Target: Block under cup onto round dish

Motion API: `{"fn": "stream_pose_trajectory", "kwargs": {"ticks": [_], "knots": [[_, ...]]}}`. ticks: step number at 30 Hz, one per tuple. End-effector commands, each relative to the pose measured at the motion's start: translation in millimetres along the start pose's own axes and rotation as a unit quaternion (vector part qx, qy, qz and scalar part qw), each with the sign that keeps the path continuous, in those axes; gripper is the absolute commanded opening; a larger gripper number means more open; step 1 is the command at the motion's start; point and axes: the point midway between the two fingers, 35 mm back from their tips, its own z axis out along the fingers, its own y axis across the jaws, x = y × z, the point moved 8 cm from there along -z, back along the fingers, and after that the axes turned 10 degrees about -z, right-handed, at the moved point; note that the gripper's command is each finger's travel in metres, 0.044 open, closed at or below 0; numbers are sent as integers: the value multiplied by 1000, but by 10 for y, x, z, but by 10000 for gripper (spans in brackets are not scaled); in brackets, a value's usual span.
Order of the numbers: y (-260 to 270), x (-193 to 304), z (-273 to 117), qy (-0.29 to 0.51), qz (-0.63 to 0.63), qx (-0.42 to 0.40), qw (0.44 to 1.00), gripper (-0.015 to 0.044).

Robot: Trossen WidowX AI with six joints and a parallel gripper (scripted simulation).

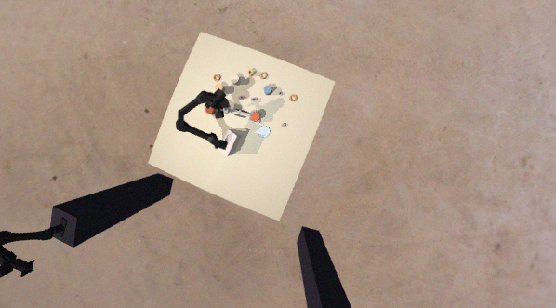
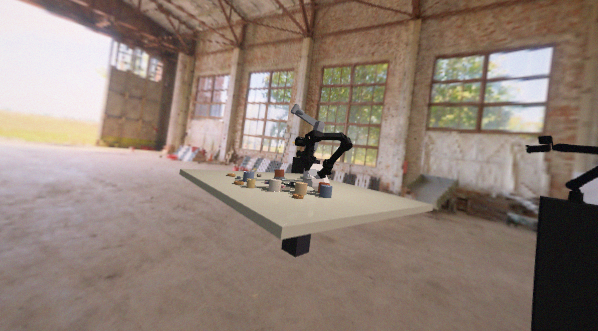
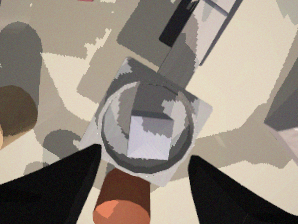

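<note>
The lifted-off cup (image 1: 210, 110) (image 2: 323, 185) (image 3: 122, 212) stood beside the balance, close enough for the tool (image 1: 221, 111) (image 2: 312, 164) (image 3: 145, 156), apart and empty, to clip it while descending off-centre. The block (image 3: 150, 139) lay bare on the balance's near pan (image 3: 202, 108); tipping that might have shifted the 2nd cup (image 1: 255, 116) (image 2: 279, 173), as could a low carry toward the dish (image 1: 264, 131).

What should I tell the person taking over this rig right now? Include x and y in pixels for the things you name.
Pincer (image 1: 223, 112) (image 2: 302, 169) (image 3: 145, 156): open and empty, above the small white block (image 3: 149, 145).
Block: uncovered, at one end of the grey balance (image 1: 240, 113) (image 3: 202, 107).
Done: one orange-red cup (image 1: 210, 110) (image 2: 324, 184) (image 3: 121, 212) is off, beside the balance.
Other orange-red cup (image 1: 255, 116) (image 2: 279, 173): at the far end; don't touch it.
Left: grip block, put it on the round pale-blue dish (image 1: 264, 131), let go, move arm clear.
</note>
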Motion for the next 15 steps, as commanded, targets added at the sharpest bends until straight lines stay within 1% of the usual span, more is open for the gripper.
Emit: {"fn": "stream_pose_trajectory", "kwargs": {"ticks": [1,15], "knots": [[-16,1,60,3,3,0,1000,260],[-12,-1,283,3,3,0,1000,260]]}}
